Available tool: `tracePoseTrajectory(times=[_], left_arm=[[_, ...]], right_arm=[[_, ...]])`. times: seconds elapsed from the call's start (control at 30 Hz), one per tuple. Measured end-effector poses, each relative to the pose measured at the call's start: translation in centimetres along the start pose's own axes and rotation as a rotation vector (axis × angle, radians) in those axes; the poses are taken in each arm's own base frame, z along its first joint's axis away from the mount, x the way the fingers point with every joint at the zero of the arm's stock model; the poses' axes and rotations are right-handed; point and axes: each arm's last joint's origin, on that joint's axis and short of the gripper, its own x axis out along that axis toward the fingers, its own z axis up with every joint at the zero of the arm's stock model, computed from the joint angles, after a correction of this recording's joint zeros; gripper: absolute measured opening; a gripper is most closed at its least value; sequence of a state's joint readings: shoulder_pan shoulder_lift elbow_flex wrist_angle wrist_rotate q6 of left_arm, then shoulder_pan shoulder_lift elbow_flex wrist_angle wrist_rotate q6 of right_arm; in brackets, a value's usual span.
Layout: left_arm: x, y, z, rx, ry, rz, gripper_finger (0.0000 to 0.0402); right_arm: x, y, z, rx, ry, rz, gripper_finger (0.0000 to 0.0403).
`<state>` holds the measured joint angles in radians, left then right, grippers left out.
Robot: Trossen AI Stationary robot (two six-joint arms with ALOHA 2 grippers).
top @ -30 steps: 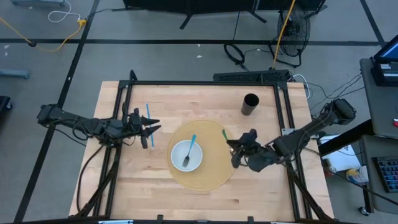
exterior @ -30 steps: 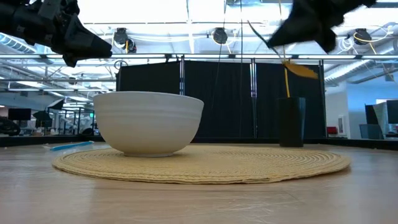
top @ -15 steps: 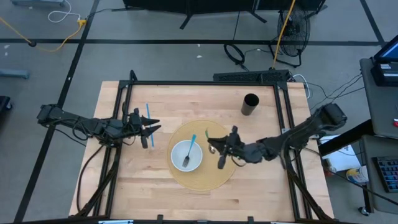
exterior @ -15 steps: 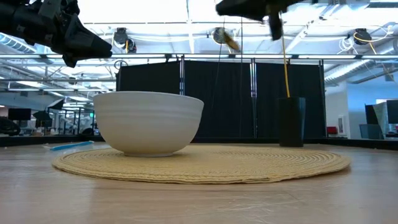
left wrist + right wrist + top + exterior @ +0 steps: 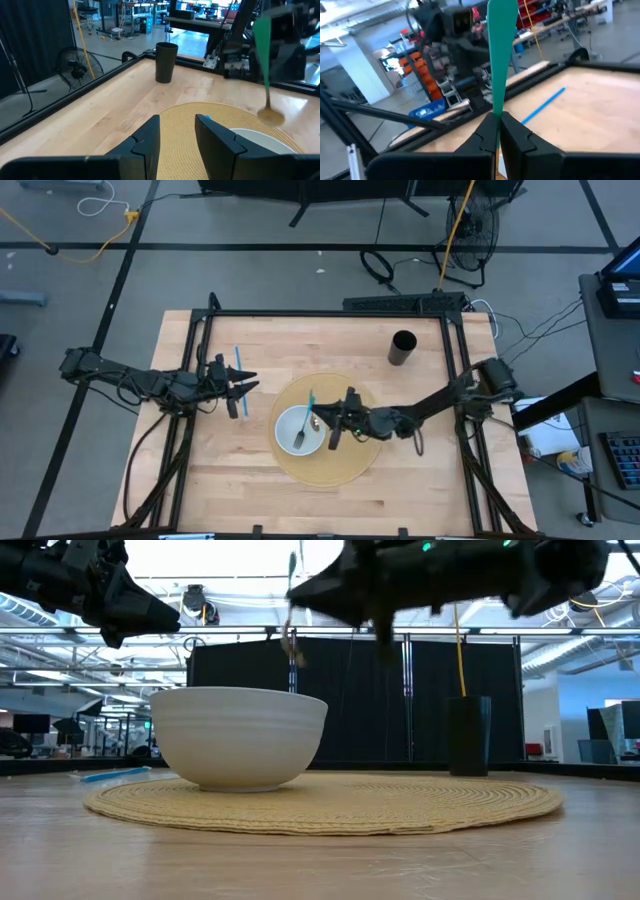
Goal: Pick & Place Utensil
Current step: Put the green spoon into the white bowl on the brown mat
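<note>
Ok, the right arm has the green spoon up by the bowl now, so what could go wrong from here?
1. The right tool pinches the green spoon only by its thin handle, and the spoon hangs free, so it may swing or slip on release.
2. A blue-handled fork already lies in the bowl; the spoon could land on it and tip out over the rim.
3. The bowl sits loose on the mat; a low pass might nudge it.

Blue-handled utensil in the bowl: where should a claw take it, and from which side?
By the blue handle, which leans up over the white bowl's rim; come down from above, closing across its thin width. The metal head lies low inside the bowl.
</note>
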<state>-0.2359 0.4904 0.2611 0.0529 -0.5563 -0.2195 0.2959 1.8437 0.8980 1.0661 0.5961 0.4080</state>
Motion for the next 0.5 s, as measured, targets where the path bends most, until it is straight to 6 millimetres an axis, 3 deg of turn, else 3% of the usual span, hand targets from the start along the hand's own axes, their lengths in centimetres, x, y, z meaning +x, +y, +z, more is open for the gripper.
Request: tracePoseTrajectory(times=[0.23,0.5], left_arm=[[0.0,0.0,0.0,-0.003,0.001,0.003,0.0129],[0.0,0.0,-0.1,-0.007,0.006,0.005,0.0129]], right_arm=[[2.9,0.8,-1.5,0.01,0.045,0.044,0.0],[3.8,1.1,-2.3,0.011,0.109,-0.053,0.0]])
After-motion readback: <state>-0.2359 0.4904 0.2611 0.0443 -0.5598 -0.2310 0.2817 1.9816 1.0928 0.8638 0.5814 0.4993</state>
